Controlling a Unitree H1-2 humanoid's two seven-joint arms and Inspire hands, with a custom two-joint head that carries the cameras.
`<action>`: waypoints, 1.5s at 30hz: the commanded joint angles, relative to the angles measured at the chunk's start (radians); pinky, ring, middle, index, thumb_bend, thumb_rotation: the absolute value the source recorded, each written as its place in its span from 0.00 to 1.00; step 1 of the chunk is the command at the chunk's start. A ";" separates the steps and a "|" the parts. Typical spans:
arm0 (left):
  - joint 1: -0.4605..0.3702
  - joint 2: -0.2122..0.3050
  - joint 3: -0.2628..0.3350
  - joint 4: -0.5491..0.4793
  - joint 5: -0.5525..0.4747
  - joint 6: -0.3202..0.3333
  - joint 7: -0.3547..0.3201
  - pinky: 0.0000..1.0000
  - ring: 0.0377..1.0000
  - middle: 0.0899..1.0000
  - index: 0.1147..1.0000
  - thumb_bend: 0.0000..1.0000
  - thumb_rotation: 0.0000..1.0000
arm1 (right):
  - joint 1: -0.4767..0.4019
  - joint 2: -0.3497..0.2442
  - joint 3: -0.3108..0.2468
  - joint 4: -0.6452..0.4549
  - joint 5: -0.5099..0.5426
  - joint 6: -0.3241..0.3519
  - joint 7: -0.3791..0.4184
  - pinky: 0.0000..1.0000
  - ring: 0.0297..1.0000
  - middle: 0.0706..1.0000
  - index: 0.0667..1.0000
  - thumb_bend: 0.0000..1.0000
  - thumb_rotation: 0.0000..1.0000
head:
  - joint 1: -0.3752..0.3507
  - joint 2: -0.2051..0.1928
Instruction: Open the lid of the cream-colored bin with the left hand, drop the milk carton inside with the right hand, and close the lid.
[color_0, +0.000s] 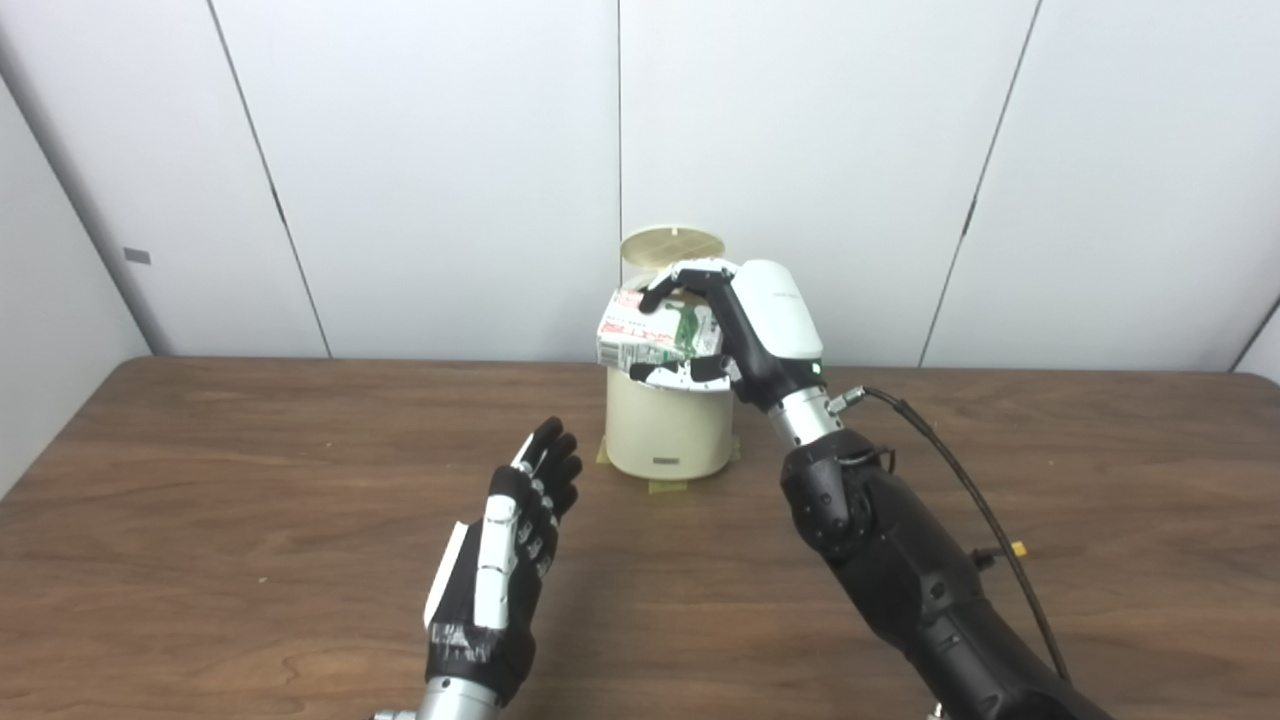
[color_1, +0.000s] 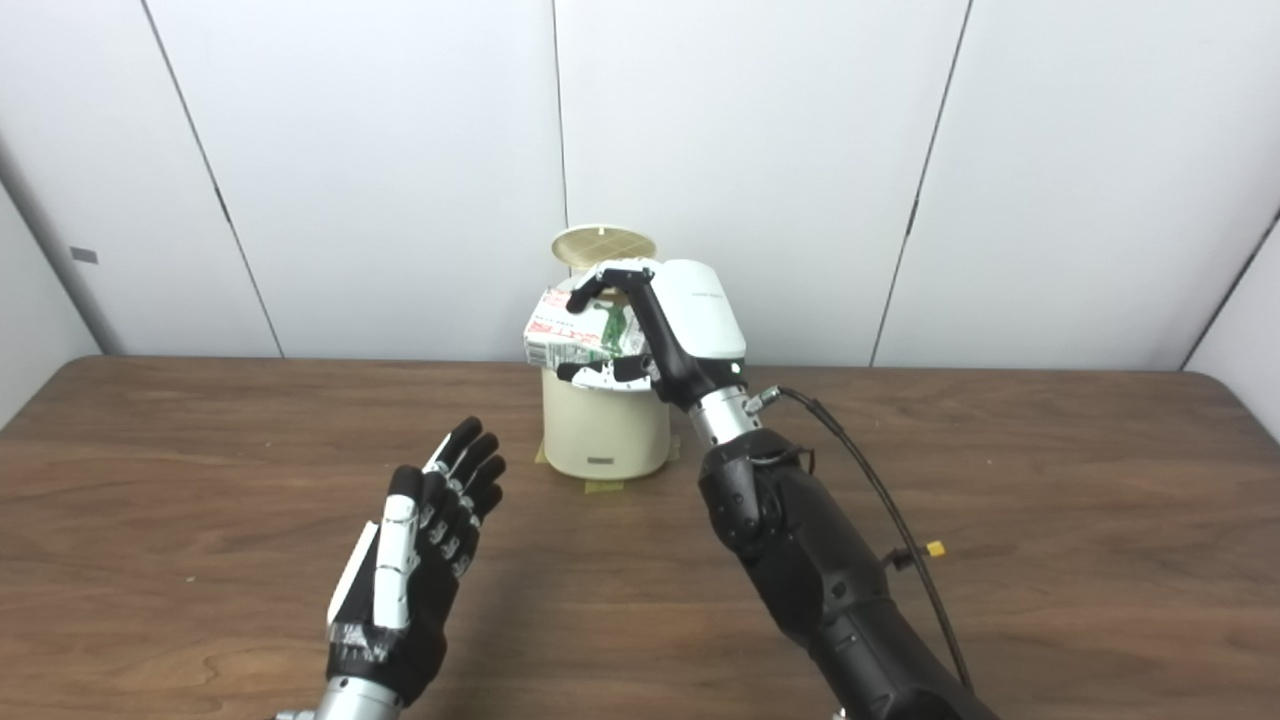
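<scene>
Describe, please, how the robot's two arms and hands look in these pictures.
The left hand has black fingers, white plates along its back and a silver wrist. The right hand carries a smooth white shell; its black forearm has a silver wrist and a black cable.

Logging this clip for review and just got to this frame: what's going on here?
The right hand is holding a milk carton lying sideways just above the mouth of the cream bin, which sits at the far middle of the table. The bin's lid stands open behind it. The carton has not gone in yet. The left hand is open and holds nothing, hovering over the table in front of the bin.
</scene>
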 joint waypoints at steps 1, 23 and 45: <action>0.017 -0.016 -0.004 -0.013 0.000 -0.046 -0.010 0.99 0.96 0.95 0.96 0.58 0.92 | -0.047 -0.017 -0.012 0.009 0.004 -0.007 -0.019 0.58 0.62 0.54 0.46 0.52 0.16 | 0.002 0.003; 0.021 -0.007 -0.001 0.011 -0.004 -0.079 -0.025 0.99 0.95 0.95 0.96 0.59 0.91 | -0.045 -0.040 -0.051 0.035 0.033 -0.017 -0.050 0.44 0.48 0.40 0.51 0.52 0.01 | -0.014 -0.019; 0.019 -0.015 -0.022 0.023 0.005 -0.076 -0.019 1.00 0.96 0.96 0.97 0.57 0.91 | -0.083 -0.027 -0.076 0.093 0.034 -0.026 -0.149 0.34 0.36 0.47 0.50 0.51 0.00 | -0.006 -0.004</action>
